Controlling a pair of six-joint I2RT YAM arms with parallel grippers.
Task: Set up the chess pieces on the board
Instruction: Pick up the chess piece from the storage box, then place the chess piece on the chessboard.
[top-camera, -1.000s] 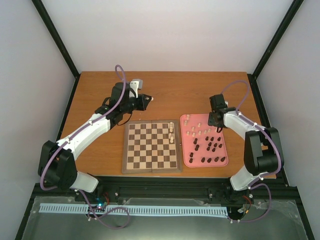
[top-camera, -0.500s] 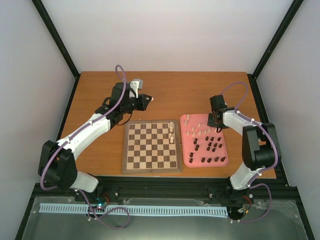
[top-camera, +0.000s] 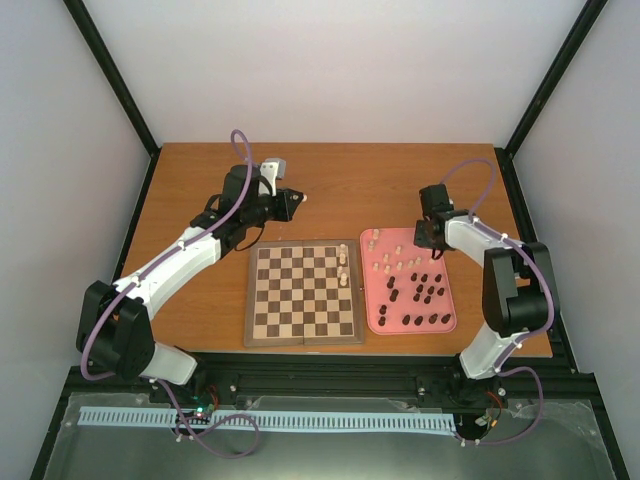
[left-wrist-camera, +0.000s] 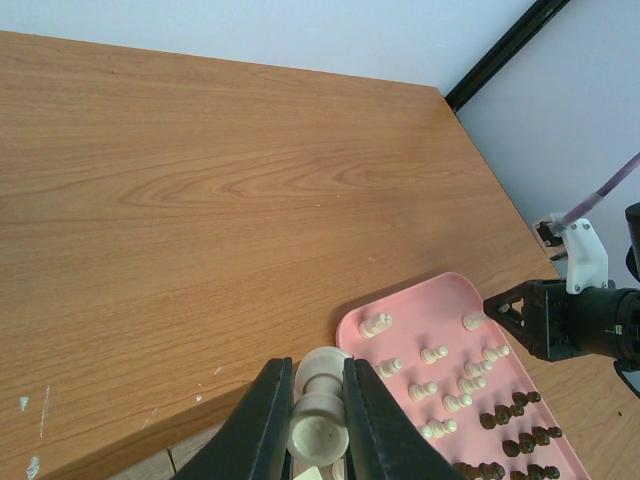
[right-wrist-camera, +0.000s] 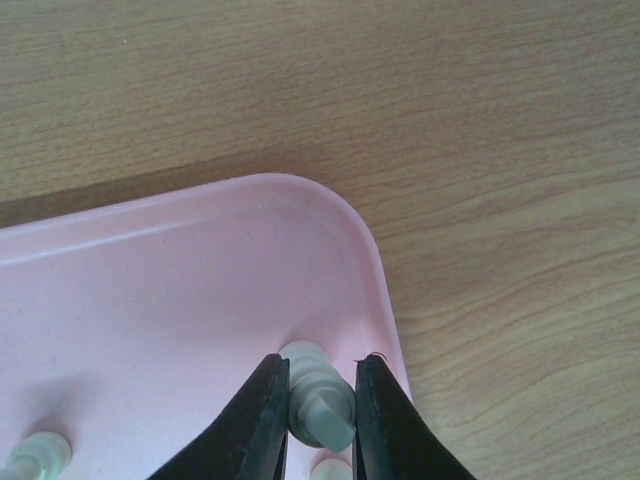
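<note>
Left hand (left-wrist-camera: 315, 372) pinches 1 cream chessman (left-wrist-camera: 318, 420); right hand (right-wrist-camera: 320, 368) grips a cream piece (right-wrist-camera: 320, 408) at the pink tray (right-wrist-camera: 200, 280)'s 1 o'clock corner.

From above, the tiny cream and dark turned chess pieces (top-camera: 418, 279) on the pink rectangular tray (top-camera: 370, 295) are too small to identify. In the right wrist view, black fingers (right-wrist-camera: 262, 420) cover the flanks of a gripped cream piece (right-wrist-camera: 318, 405); the bottom edge crops a second cream piece (right-wrist-camera: 30, 458).
</note>
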